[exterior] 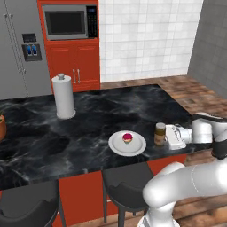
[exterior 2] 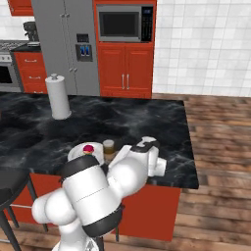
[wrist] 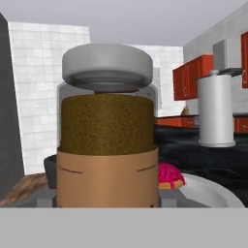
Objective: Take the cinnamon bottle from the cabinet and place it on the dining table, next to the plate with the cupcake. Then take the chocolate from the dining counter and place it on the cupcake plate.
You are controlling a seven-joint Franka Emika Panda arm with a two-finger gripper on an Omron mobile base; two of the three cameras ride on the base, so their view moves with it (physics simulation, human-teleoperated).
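The cinnamon bottle (exterior: 160,134), a clear jar of brown powder with a grey lid and tan label, stands upright at the black marble dining table's (exterior: 88,133) near right edge. It is just right of the white plate (exterior: 116,146) holding the pink-topped cupcake (exterior: 127,138). My gripper (exterior: 167,136) reaches in level from the right and is shut on the bottle. The bottle (wrist: 107,135) looms close in the hand view, hiding the fingertips, with the cupcake (wrist: 169,177) and plate (wrist: 208,191) behind it to the right. The chocolate is out of view.
A tall white paper towel roll (exterior: 63,96) stands far back on the counter. Two dark stools (exterior: 128,186) sit under the near edge. Red cabinets (exterior: 75,62), a microwave and a grey fridge line the far wall. A brown bowl (exterior: 1,128) peeks in at the left edge.
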